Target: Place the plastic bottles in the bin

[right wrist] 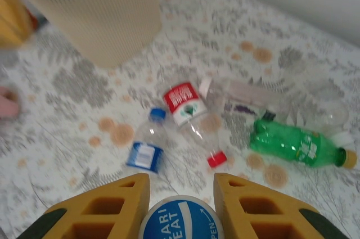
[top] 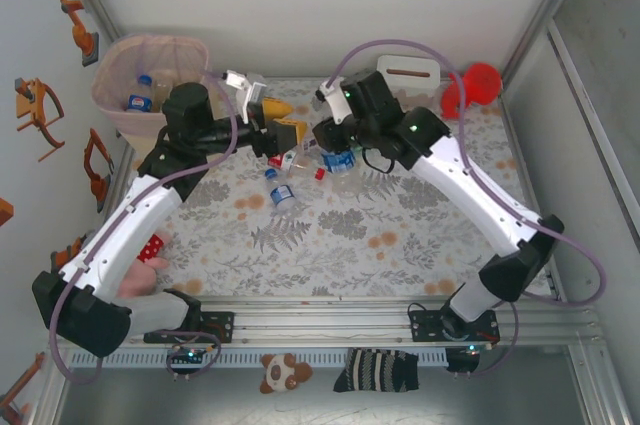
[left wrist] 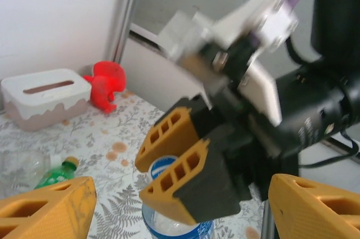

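My right gripper (right wrist: 181,216) is shut on a clear bottle with a blue label, gripping it at its blue cap (right wrist: 180,221). In the top view this bottle (top: 340,161) hangs under the right gripper (top: 333,148) over the middle of the table. My left gripper (top: 283,118) stands open just to its left, nothing between its fingers (left wrist: 48,211). In the left wrist view the right gripper (left wrist: 144,178) holds the bottle (left wrist: 169,229). More plastic bottles lie on the table: a blue-labelled one (right wrist: 147,149), a red-labelled one (right wrist: 184,103) and a green one (right wrist: 295,146). The bin (top: 118,65) stands far left, with bottles inside (top: 140,100).
A white tissue box (top: 410,70) and a red plastic toy (top: 475,85) stand at the back right. A pink soft toy (top: 152,247) lies by the left arm. Walls close the table at the left, back and right.
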Motion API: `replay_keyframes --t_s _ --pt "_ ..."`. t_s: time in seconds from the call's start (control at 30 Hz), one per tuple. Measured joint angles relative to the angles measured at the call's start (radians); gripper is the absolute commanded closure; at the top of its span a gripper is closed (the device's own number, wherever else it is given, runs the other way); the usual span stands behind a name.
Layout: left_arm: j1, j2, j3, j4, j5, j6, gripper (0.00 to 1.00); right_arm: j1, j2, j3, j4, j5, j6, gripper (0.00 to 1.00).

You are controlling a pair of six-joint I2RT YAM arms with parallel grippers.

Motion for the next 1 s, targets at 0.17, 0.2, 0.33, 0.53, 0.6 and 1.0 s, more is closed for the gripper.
replay_keyframes --t_s 0.17,0.2,0.33,0.53,0.6,1.0 --pt "-0.022 -0.009 -0.039 0.067 0.029 0.014 0.14 0.0 -0.095 -0.019 0.114 -0.025 0.053 0.78" --pt "-0.026 -0.009 -0.042 0.075 0.033 0.016 0.13 0.0 -0.109 -0.024 0.132 -0.034 0.061 0.78" --pt "-0.048 -0.009 -0.05 0.095 0.047 0.026 0.12 0.0 -0.159 -0.038 0.208 -0.07 0.098 0.77" --pt "-0.083 0.008 -0.049 0.098 0.069 0.06 0.11 0.0 -0.187 -0.039 0.278 -0.111 0.151 0.77" --pt "-0.095 0.023 -0.045 0.095 0.085 0.072 0.12 0.0 -0.19 -0.039 0.293 -0.117 0.166 0.77" --pt "-0.132 0.043 -0.023 0.035 0.129 0.168 0.25 0.0 -0.206 -0.041 0.322 -0.151 0.21 0.76"
